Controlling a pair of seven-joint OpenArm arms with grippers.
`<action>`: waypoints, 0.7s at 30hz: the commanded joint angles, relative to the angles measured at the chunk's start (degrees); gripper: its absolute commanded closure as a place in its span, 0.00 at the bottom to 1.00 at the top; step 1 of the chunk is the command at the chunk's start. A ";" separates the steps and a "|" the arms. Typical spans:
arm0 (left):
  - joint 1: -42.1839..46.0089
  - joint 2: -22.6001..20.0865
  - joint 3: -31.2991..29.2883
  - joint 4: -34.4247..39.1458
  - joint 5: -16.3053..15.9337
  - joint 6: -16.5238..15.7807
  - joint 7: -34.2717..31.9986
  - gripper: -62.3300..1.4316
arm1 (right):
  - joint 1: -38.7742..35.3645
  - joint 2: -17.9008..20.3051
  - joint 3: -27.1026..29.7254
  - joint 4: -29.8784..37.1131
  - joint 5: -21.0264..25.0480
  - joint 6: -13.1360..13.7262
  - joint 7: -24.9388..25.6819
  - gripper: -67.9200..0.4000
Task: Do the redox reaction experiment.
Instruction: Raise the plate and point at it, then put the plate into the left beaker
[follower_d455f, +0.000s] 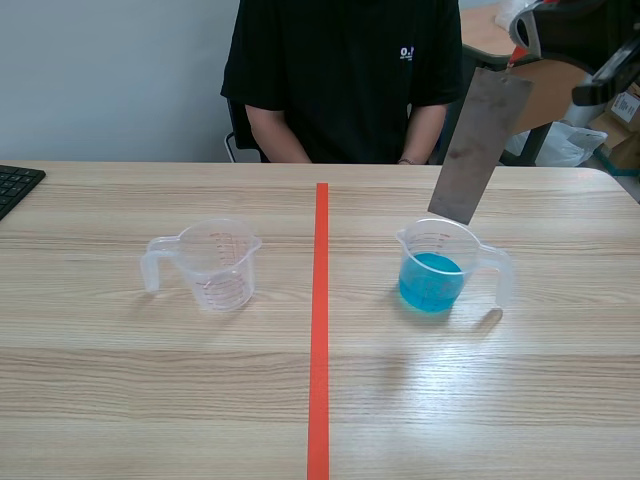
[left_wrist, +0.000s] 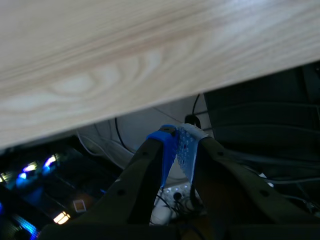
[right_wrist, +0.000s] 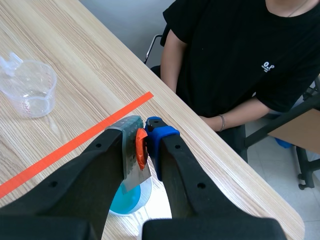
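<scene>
The right gripper (right_wrist: 146, 142) has fingers clamped on a metal strip (follower_d455f: 478, 145) above the blue-liquid cup (follower_d455f: 433, 268); left gripper (left_wrist: 179, 145), fingers together.

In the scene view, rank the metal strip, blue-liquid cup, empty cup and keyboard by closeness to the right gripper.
1. Metal strip, held in the right gripper.
2. Blue-liquid cup, just below the strip.
3. Empty cup, left of the middle.
4. Keyboard, far left edge.

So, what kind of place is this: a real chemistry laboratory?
Probably an office-like room set up for robot trials, not a chemistry laboratory: a wooden desk, a keyboard at its edge, a person seated across it, and only an empty plastic measuring cup and a cup of blue liquid.
</scene>
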 joint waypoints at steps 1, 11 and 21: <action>0.72 1.25 0.15 0.35 0.00 -0.11 -0.57 0.91 | 0.85 0.90 0.50 0.63 0.42 -0.26 0.85 0.97; 3.80 7.67 0.00 0.24 -0.02 0.04 -0.42 0.91 | 1.20 0.90 0.39 0.63 0.46 -0.26 1.03 0.97; 3.93 7.93 0.00 0.24 -2.12 0.98 -1.03 0.91 | 6.21 0.72 -5.27 0.61 0.33 -1.01 0.39 0.97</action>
